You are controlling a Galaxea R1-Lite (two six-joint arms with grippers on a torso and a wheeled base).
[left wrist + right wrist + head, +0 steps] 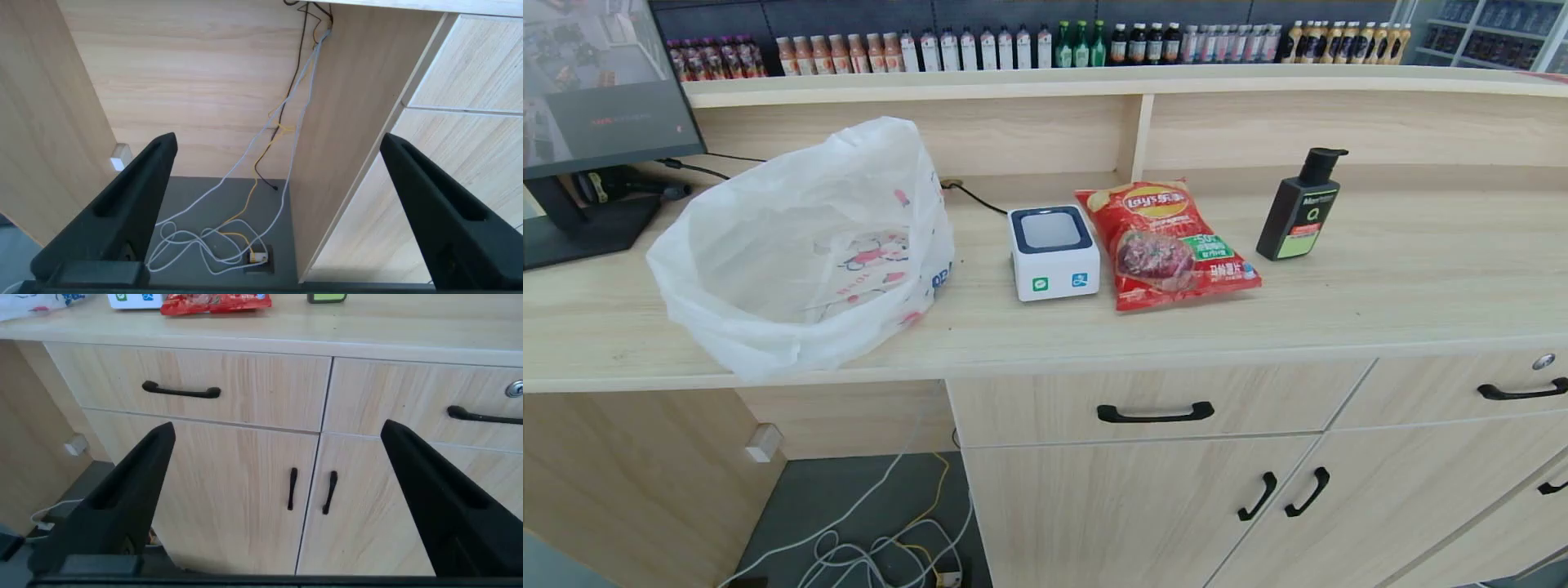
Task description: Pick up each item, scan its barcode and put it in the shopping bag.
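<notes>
A shop checkout: a pale wooden bench point(1421, 278) with drawers beneath, and a row of drinks bottles point(1045, 45) on the shelf behind. A monitor point(596, 82) stands at the far left.

The white plastic shopping bag point(768, 204) sits open-mouthed on the left of the bench, slumped and thin. Just right of it is the barcode scanner point(1054, 253), a small white cube with a dark-framed window facing up. Beside the scanner on its right lies a red crisp packet point(1168, 245), flat and face up. Well right of that a dark pump bottle point(1298, 214) with a green label stands upright.

The crisp packet is probably light, puffy and slippery, with fragile contents, so a gentle pinch at an edge seam looks best. The bottle is likely stiff and heavier; grip it across the body, not the pump head.

The left tool point(278, 139) hangs below the bench with fingers wide apart, facing the cable recess. The right tool point(278, 429), also spread and empty, faces the drawer fronts. Nothing is bagged yet.
</notes>
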